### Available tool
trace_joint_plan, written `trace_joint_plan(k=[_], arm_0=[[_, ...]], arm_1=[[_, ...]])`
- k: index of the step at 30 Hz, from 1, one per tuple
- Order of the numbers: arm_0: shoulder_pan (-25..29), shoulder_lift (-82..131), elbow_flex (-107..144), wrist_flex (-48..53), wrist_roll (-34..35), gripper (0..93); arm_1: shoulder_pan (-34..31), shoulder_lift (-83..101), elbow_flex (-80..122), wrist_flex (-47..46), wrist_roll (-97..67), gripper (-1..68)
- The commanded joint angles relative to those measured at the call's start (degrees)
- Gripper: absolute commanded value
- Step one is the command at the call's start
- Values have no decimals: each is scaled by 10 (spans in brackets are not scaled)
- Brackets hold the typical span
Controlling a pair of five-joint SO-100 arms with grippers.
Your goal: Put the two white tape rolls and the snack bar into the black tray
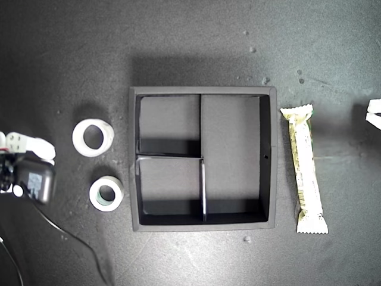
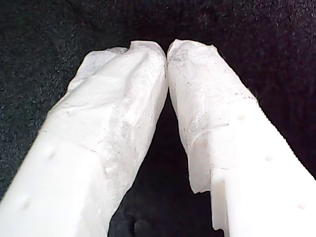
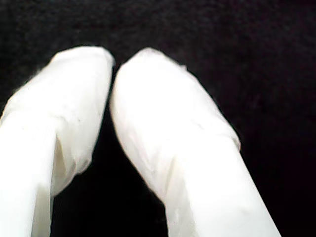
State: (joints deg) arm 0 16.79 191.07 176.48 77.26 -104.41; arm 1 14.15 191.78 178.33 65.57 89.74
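The black tray point(image 1: 202, 90) sits in the middle of the exterior view, and its three compartments hold nothing. Two white tape rolls lie on the mat toward the exterior view's left of it: the wider one point(image 1: 78, 137) farther back, the smaller one point(image 1: 95, 198) with a greenish core nearer. The snack bar point(image 1: 303, 168) lies lengthwise toward the exterior view's right of the tray. My first gripper point(image 2: 167, 49) is shut, tips touching, over bare black mat. My second gripper point(image 3: 112, 69) is shut too, holding nothing.
An arm point(image 1: 30, 167) with a black motor and cable sits at the exterior view's left edge, close to the tape rolls. A white gripper part point(image 1: 374, 113) pokes in at that view's right edge. The wrist views do not show which arm is which.
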Motion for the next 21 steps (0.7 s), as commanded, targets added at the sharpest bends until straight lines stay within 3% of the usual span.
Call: trace_joint_plan(k=[1, 6, 9, 13, 17, 21], arm_0=[[15, 27, 33, -6, -23, 0], [32, 28, -41, -35, 6, 0], [9, 28, -103, -91, 113, 0], [-16, 27, -156, -243, 286, 0], [-31, -46, -229, -257, 350, 0], [-30, -291, -345, -253, 382, 6]], arm_1=[[2, 2, 7, -31, 15, -3], [3, 2, 7, -137, 7, -4], [25, 2, 7, -223, 14, -5], [50, 2, 7, -275, 86, -6], [58, 2, -11, -287, 72, -6], [39, 2, -30, -308, 25, -6]])
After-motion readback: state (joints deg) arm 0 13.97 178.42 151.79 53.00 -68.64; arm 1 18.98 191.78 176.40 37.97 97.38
